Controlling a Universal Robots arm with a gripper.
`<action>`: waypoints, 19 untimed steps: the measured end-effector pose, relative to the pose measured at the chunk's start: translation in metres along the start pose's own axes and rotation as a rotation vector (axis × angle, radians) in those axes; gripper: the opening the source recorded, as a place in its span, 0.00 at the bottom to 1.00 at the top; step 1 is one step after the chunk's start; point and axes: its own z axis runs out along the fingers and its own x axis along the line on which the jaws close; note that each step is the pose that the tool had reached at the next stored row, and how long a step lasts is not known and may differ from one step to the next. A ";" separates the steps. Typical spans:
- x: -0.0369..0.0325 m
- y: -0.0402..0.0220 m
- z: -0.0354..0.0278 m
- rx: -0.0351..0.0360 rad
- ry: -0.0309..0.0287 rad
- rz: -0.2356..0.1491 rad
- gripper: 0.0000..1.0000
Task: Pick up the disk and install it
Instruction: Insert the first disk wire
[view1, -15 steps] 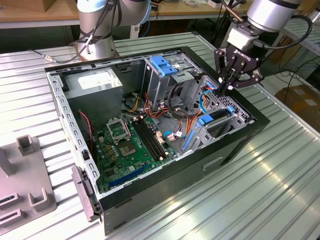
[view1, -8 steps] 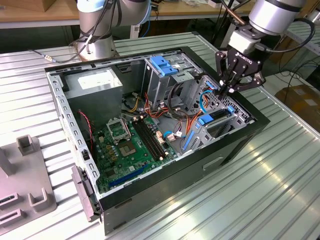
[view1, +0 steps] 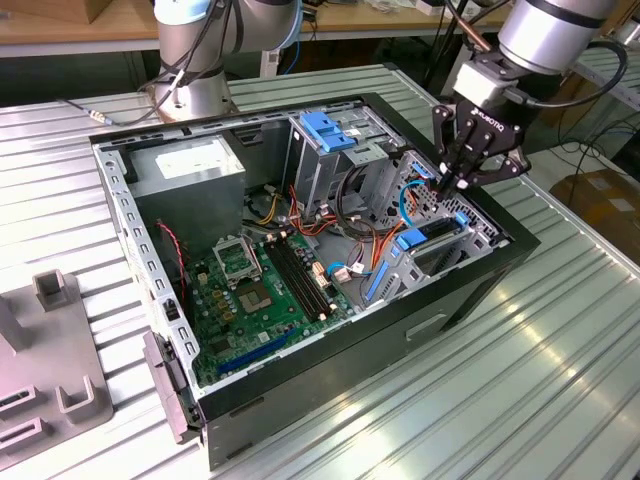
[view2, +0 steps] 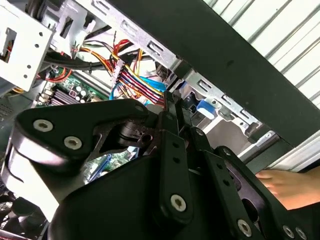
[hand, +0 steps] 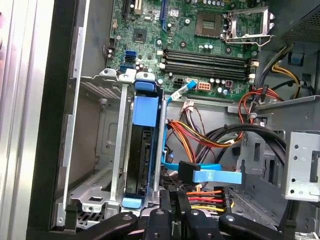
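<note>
The case (view1: 300, 380) lies open, its cage (hand: 100, 150) holding the disk (hand: 145, 150) on edge in a slot. The gripper (view1: 452, 183) hovers just above, jaws closed on something. Cables (hand: 200, 135) crowd beside the slot; one could snag on a finger.

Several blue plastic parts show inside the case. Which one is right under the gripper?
The disk, blue-railed, standing on edge in the bay by the case wall, under the gripper; the blue bracket tops the tall cage.
</note>
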 end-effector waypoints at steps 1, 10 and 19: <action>0.0005 0.0034 0.0003 0.0000 -0.0001 0.000 0.17; 0.0095 0.0062 0.0014 0.0000 0.0001 0.003 0.17; 0.0147 0.0067 0.0016 0.0000 0.0000 0.003 0.17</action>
